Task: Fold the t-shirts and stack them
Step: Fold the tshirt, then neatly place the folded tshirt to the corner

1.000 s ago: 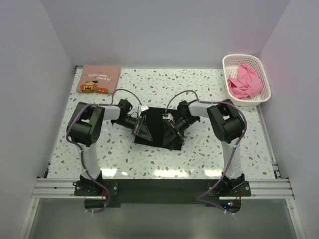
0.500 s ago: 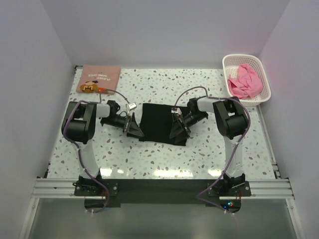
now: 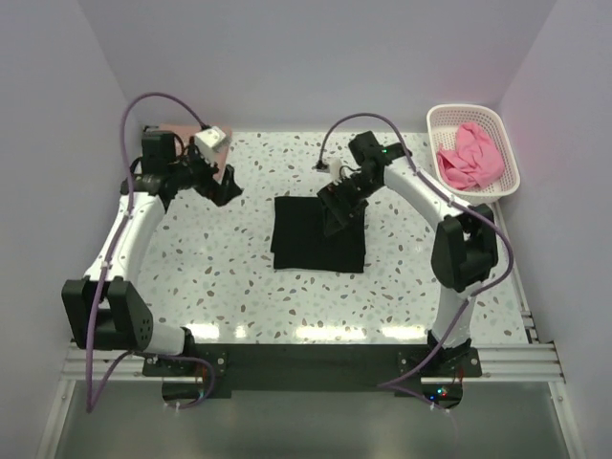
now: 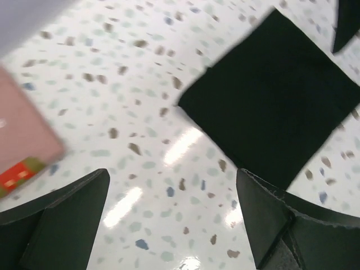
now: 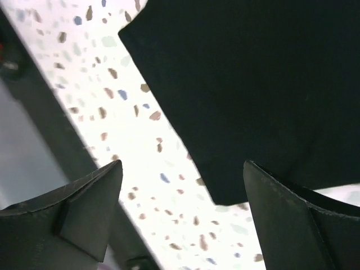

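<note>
Black t-shirt [image 3: 318, 239]: lay folded flat.
Left gripper [image 4: 172, 177]: fingers spread, well left of it.
Right gripper [image 5: 183, 169]: fingers spread, over its far-right part.

Bright overhead glare, blurred wrist views

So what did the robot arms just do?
Both arms drew away from the black t-shirt, which now lies flat as a neat folded square. The left gripper swung to the far left, near the printed t-shirt; the right gripper moved over its far right corner. Both are open and empty. The pink t-shirt stayed in the basket.
</note>
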### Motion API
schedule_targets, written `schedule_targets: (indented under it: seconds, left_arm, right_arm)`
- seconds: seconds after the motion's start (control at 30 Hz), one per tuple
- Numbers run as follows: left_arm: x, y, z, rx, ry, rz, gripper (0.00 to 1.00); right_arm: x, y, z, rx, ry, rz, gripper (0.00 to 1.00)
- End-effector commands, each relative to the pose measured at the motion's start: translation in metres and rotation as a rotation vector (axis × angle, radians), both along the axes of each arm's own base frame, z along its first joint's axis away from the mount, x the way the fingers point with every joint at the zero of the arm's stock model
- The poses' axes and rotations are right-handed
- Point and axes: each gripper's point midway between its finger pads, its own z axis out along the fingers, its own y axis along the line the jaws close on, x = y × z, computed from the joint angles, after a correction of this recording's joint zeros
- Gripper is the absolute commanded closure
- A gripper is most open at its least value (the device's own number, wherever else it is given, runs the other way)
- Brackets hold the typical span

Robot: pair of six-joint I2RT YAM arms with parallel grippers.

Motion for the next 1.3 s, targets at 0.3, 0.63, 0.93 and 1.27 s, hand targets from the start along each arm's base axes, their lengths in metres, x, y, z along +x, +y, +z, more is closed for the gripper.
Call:
schedule_targets:
  seconds: [0.3, 0.63, 0.93, 1.27]
  left_arm:
    - [0.014, 0.089, -0.043, -0.306, 0.439, 0.431, 0.00]
    - [-0.010, 0.095, -0.085, -0.271, 0.503, 0.486, 0.00]
    - [-0.027, 0.097, -0.110, -0.230, 0.545, 0.515, 0.00]
    - [-0.051, 0.059, -0.130, -0.434, 0.688, 0.450, 0.00]
  right_arm:
    - [-0.002, 0.112, -0.001, -0.287, -0.653, 0.287, 0.23]
    - [-0.040, 0.156, -0.060, -0.343, -0.643, 0.424, 0.51]
    - [-0.045, 0.171, -0.102, -0.373, -0.612, 0.465, 0.66]
    - [-0.048, 0.176, -0.056, -0.264, -0.661, 0.463, 1.00]
